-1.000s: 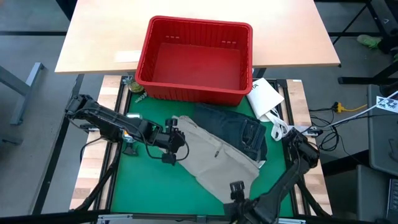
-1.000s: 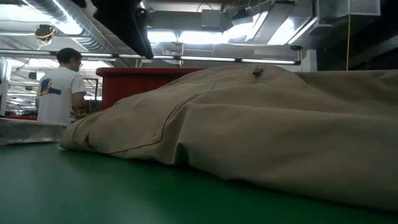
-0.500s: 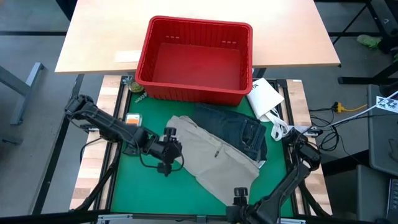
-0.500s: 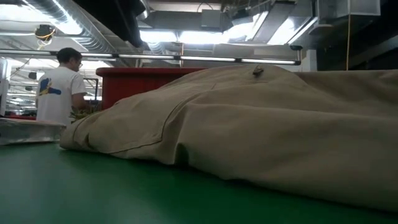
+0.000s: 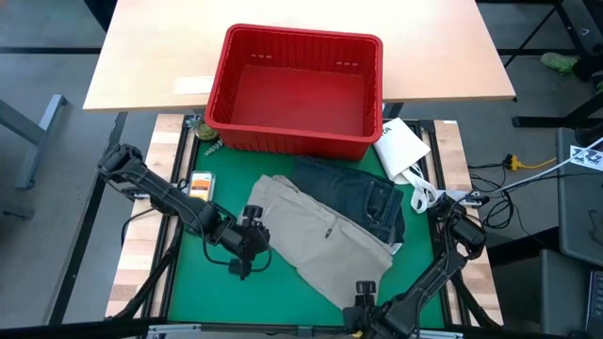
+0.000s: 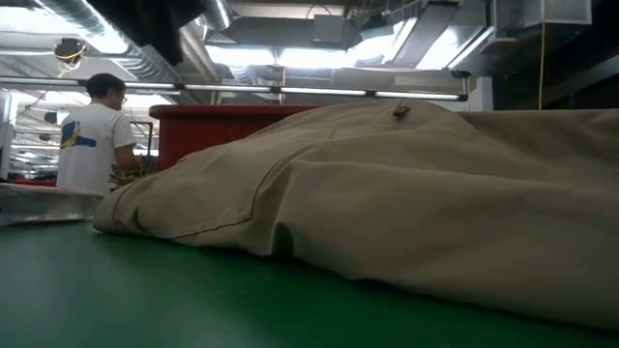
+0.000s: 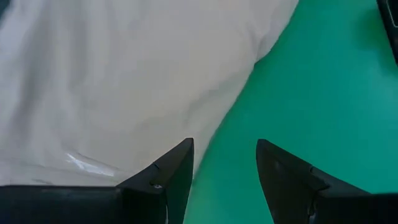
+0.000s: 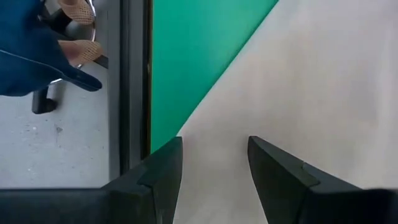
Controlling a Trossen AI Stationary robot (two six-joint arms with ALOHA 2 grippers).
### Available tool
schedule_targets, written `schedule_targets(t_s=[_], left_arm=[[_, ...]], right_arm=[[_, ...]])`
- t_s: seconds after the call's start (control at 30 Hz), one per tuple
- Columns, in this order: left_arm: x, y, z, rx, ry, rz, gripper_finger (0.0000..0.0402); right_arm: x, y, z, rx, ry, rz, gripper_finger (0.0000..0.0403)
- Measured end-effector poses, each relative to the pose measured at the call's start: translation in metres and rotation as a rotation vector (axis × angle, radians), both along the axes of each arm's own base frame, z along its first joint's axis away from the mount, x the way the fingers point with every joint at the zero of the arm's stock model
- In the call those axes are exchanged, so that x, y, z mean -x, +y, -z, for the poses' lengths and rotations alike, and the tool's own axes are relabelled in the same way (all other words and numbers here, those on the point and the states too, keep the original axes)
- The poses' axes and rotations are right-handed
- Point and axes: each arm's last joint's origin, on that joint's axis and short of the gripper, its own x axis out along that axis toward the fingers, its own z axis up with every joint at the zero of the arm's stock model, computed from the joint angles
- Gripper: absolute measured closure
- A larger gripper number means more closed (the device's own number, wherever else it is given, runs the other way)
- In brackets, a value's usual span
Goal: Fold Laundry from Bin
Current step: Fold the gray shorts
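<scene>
The tan khaki trousers (image 5: 316, 240) lie spread flat on the green mat (image 5: 212, 282). Dark blue jeans (image 5: 363, 198) lie against their far right side, partly under them. The red bin (image 5: 283, 139) stands empty at the far edge. My left gripper (image 5: 243, 256) hangs open above the mat at the trousers' left edge (image 7: 205, 124), one finger over the cloth and one over the mat. My right gripper (image 5: 363, 290) is open, pointing down over the trousers' near end (image 8: 323, 81), close to its edge. The low view shows the trousers (image 6: 406, 203) with the bin (image 6: 213, 126) behind them.
A white packet (image 5: 400, 146) lies to the right of the bin. A small orange thing (image 5: 200, 181) sits on the mat's left side. A person's shoes and blue trouser leg show beyond the table frame. Another person (image 6: 92, 135) stands in the room behind.
My left gripper has swung from the trousers' far left corner toward the table's near edge and a little to the left, staying open. My right gripper has sunk toward the trousers' near end, also open. The garments have not moved.
</scene>
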Motion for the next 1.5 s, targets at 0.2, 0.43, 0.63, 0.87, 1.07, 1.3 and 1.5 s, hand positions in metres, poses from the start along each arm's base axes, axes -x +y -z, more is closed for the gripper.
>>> schedule_targets(t_s=[0.2,0.43,0.63,0.87,1.07,1.3,1.5], left_arm=[[0.009,-0.006,0.029,-0.012,0.029,-0.182,0.0233],[0.030,0.012,0.075,-0.124,0.031,-0.457,0.0233],[0.045,0.033,0.110,-0.175,0.008,-0.614,0.0233],[0.055,0.055,0.140,-0.150,-0.006,-0.676,0.0233],[0.065,0.069,0.146,-0.247,0.063,-0.698,0.0233],[0.077,0.086,0.145,-0.433,0.160,-0.715,0.0233],[0.084,0.104,0.142,-0.571,0.224,-0.760,0.0233]], right_arm=[[-0.004,0.001,-0.001,-0.021,-0.020,0.002,0.0219],[-0.006,0.003,-0.001,-0.046,-0.043,0.002,0.0219],[-0.013,0.001,-0.002,-0.070,-0.071,0.010,0.0219],[-0.026,-0.003,-0.013,-0.069,-0.101,-0.061,0.0219],[-0.036,-0.010,-0.038,-0.019,-0.087,-0.130,0.0219],[-0.039,-0.024,-0.071,0.121,-0.071,-0.133,0.0219],[-0.042,-0.035,-0.096,0.264,-0.104,-0.183,0.0219]])
